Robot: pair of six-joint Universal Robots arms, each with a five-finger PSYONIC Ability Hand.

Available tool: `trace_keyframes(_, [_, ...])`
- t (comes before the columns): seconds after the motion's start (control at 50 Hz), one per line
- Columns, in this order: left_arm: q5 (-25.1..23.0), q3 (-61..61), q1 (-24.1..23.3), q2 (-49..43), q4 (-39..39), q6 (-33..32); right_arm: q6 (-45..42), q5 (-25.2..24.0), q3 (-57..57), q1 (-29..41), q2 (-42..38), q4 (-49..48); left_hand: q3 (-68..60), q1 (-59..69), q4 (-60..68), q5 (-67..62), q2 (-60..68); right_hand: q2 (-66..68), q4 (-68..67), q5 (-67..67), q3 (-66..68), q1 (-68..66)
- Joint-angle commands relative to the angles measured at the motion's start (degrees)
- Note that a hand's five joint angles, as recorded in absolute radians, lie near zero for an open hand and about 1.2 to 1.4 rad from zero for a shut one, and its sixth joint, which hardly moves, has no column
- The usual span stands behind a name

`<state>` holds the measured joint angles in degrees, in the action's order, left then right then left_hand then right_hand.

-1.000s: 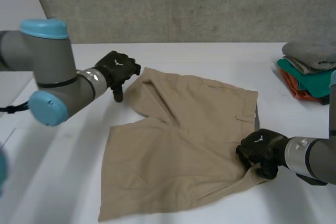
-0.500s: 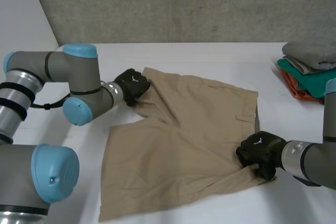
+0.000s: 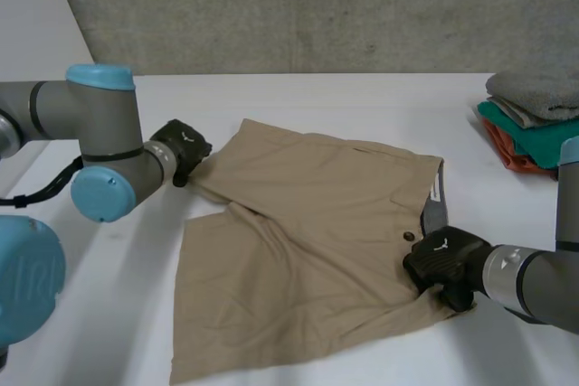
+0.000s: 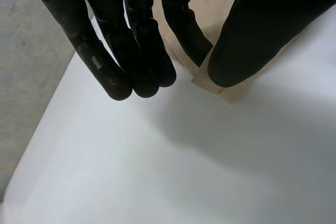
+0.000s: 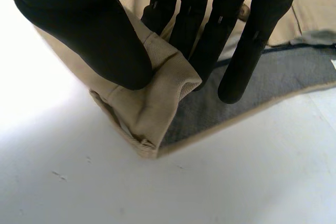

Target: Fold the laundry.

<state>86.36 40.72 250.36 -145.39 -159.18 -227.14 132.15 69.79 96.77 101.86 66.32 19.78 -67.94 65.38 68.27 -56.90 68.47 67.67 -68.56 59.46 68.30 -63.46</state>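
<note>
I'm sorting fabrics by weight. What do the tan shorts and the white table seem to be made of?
The tan shorts look like matte woven cotton twill: fine ribs show at the corner in the right wrist view. The white table looks smooth and faintly glossy, perhaps laminate or painted board.

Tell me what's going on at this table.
The robot is working on a pair of tan shorts that lie spread, mostly flat, on the white table. Its left hand pinches a corner of the far leg's hem between thumb and fingers. Its right hand pinches the near end of the waistband, where the grey lining shows. The shorts are not yet folded over. A stack of folded clothes sits at the table's far right.
</note>
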Motion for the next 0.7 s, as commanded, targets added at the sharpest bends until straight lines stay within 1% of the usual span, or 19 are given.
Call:
trace_keyframes(0.02, [1.09, 3.93, -1.98, 2.47, -2.36, -0.06, 1.18, -0.01, 0.87, 1.85, 1.7, -0.44, -12.06, 14.62, 11.73, -13.1, 11.53, 12.33, -11.44, 10.54, 11.7, -16.54])
trace_keyframes(0.04, [1.0, 3.93, -2.5, 2.91, -2.1, 0.46, 1.96, 0.08, 0.96, 2.2, 2.4, -0.79, 14.24, -11.67, -14.57, 13.19, -14.76, 12.33, -11.44, 10.54, 11.7, -16.54])
trace_keyframes(0.06, [1.09, 4.1, -2.68, 3.18, -1.93, 0.64, 2.49, 0.08, 1.05, 2.29, 2.67, -1.06, 30.32, -27.76, -30.65, 29.27, -30.85, 12.33, -11.44, 10.54, 11.7, -16.54])
trace_keyframes(0.08, [1.26, 4.28, -2.77, 3.53, -1.84, 0.91, 3.19, 0.08, 1.05, 2.38, 3.02, -1.32, 43.8, -41.24, -44.13, 42.76, -44.33, 12.33, -11.44, 10.54, 11.7, -16.54])
trace_keyframes(0.1, [1.7, 4.37, -2.86, 4.05, -1.66, 1.08, 3.9, -0.01, 1.22, 2.55, 3.37, -1.67, 53.1, -50.53, -53.43, 52.05, -53.62, 12.33, -11.44, 10.54, 11.7, -16.54])
trace_keyframes(0.12, [2.75, 4.72, -2.77, 5.28, -1.4, 1.61, 5.21, -0.18, 1.49, 2.73, 4.16, -2.46, 56.52, -53.96, -56.85, 55.47, -57.05, 12.33, -11.44, 10.54, 11.7, -16.54])
trace_keyframes(0.18, [4.86, 5.94, -2.07, 8.18, -1.05, 2.66, 6.97, -0.27, 1.66, 3.17, 5.3, -3.6, 56.89, -54.33, -57.22, 55.85, -57.42, 12.33, -11.44, 10.54, 11.7, -16.54])
trace_keyframes(0.2, [6.0, 7.78, -1.55, 10.8, -0.7, 3.88, 7.85, -0.36, 1.67, 3.61, 6.0, -4.22, 56.89, -54.33, -57.22, 55.85, -57.42, 12.33, -11.44, 10.54, 11.7, -16.54])
trace_keyframes(0.26, [6.89, 11.74, -0.93, 15.64, -0.61, 6.09, 9.35, -0.36, 1.49, 4.4, 6.8, -5.01, 56.89, -54.33, -57.22, 55.85, -57.42, 12.33, -11.44, 10.54, 11.7, -16.54])
trace_keyframes(0.28, [6.54, 15.14, -0.49, 19.14, -0.61, 7.83, 10.48, -0.36, 1.23, 4.75, 6.98, -5.62, 56.89, -54.33, -57.22, 55.85, -57.42, 12.33, -11.44, 10.54, 11.7, -16.54])
trace_keyframes(0.34, [5.31, 20.96, -0.05, 25.04, -0.34, 11.27, 12.95, -0.45, 0.18, 4.93, 7.15, -6.68, 56.72, -54.16, -57.05, 55.68, -57.25, 12.33, -11.44, 10.54, 11.7, -16.54])
trace_keyframes(0.36, [4.09, 25.33, -0.13, 28.98, -0.17, 14.06, 16.0, -0.53, -0.96, 4.93, 6.98, -7.21, 56.56, -53.99, -56.89, 55.51, -57.08, 12.33, -11.44, 10.54, 11.7, -16.54])
trace_keyframes(0.42, [2.06, 31.86, -0.31, 35.06, 0.45, 18.38, 22.51, -0.36, -3.16, 4.67, 6.63, -7.47, 55.72, -53.15, -56.05, 54.67, -56.24, 12.33, -11.44, 10.54, 11.7, -16.54])
trace_keyframes(0.44, [0.93, 35.71, -0.75, 38.74, 1.23, 21.27, 26.63, -0.1, -4.13, 4.4, 6.1, -7.91, 55.55, -52.98, -55.88, 54.5, -56.07, 12.33, -11.44, 10.54, 11.7, -16.54])
trace_keyframes(0.5, [-0.58, 41.18, -1.54, 43.33, 2.9, 25.24, 31.31, 0.78, -5.45, 4.22, 4.78, -8.18, 50.35, -47.79, -50.68, 49.31, -50.88, 12.33, -11.44, 10.54, 11.7, -16.54])
trace_keyframes(0.52, [-1.28, 44.33, -2.41, 45.35, 3.95, 27.52, 32.89, 1.65, -6.06, 4.05, 3.91, -8.61, 48.83, -46.27, -49.16, 47.79, -49.36, 12.33, -11.44, 10.54, 11.7, -16.54])
trace_keyframes(0.58, [-1.98, 49.78, -3.99, 46.68, 5.37, 30.86, 33.87, 3.94, -6.68, 3.7, 3.03, -9.67, 46.81, -44.24, -47.14, 45.76, -47.33, 12.33, -11.44, 10.54, 11.7, -16.54])
trace_keyframes(0.7, [-2.07, 54.02, -7.16, 44.58, 6.78, 33.08, 33.96, 6.58, -6.33, 3.43, 2.67, -10.55, 46.8, -44.24, -47.13, 45.75, -47.33, 12.33, -11.44, 10.54, 11.7, -16.54])
